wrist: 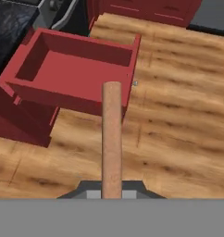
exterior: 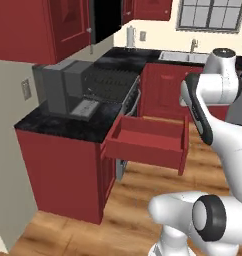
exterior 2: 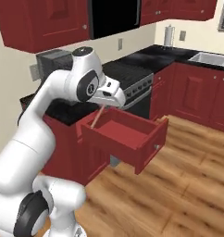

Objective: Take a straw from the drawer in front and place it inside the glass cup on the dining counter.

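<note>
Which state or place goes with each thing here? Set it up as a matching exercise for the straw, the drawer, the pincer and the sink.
Things:
1. straw
2. drawer
3. pincer
4. sink

States or places:
A. pulled open, nothing lying inside
B. set in the black counter under the window
C. held at one end, hanging down over the drawer
D. shut on a thin tan stick

Pairs: 1-C, 2-A, 3-D, 4-B
</note>
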